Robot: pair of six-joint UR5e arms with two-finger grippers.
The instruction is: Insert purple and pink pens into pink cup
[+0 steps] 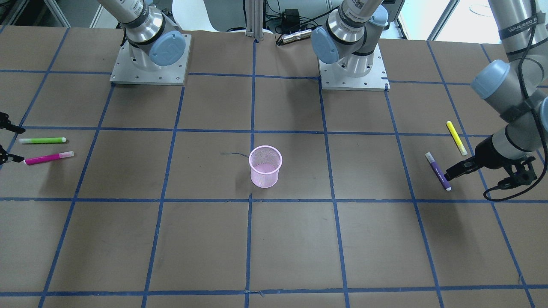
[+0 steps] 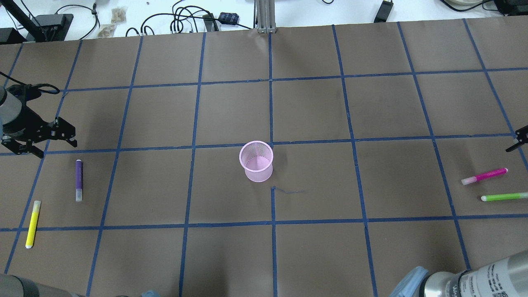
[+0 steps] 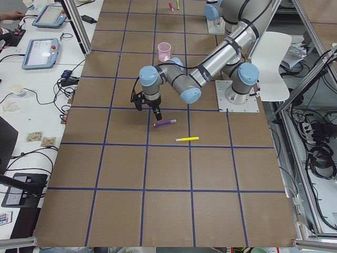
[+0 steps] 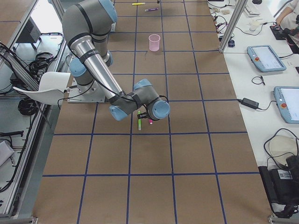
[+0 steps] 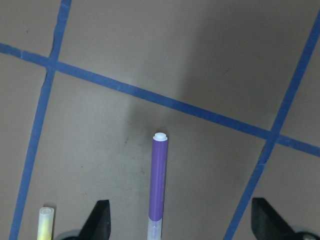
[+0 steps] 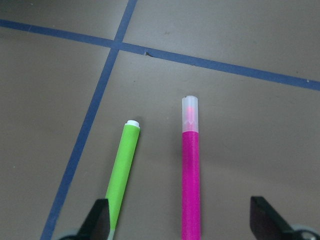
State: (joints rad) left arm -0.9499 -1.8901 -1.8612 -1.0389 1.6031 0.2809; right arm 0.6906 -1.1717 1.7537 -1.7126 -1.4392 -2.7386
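Surface (image 2: pixel 313 111): brown, gridded with blue tape; everything is carried on it.

Left arm (image 3: pixel 210 68) is stretched out low to the robot's left end of the surface. Right arm (image 4: pixel 93 60) is bent down over the right end.

Left hand (image 5: pixel 182 222): fingers are spread wide. In the wrist view the clear-capped end of the purple pen (image 2: pixel 78 180) is seen between them, not pinched. The hand is above the pen, not touching it.

Right hand (image 6: pixel 182 225): fingers are spread as well, nothing is gripped. In the wrist view the pink pen (image 6: pixel 191 170) is framed between the fingers, with the green pen (image 6: pixel 122 170) just inside the left finger.

Cup (image 2: pixel 256 161): pink mesh, upright, set at the middle of the surface beside a tape crossing, well apart from both hands and all pens.

Purple pen: flat on the surface at the left end, outside the cup.

Pink pen: flat on the surface at the right end, outside the cup, the green pen lying near and roughly parallel to it.

Yellow pen (image 2: pixel 32 224): laid flat near the purple pen, closer to the robot's side and nearer the surface's edge, not touching it.
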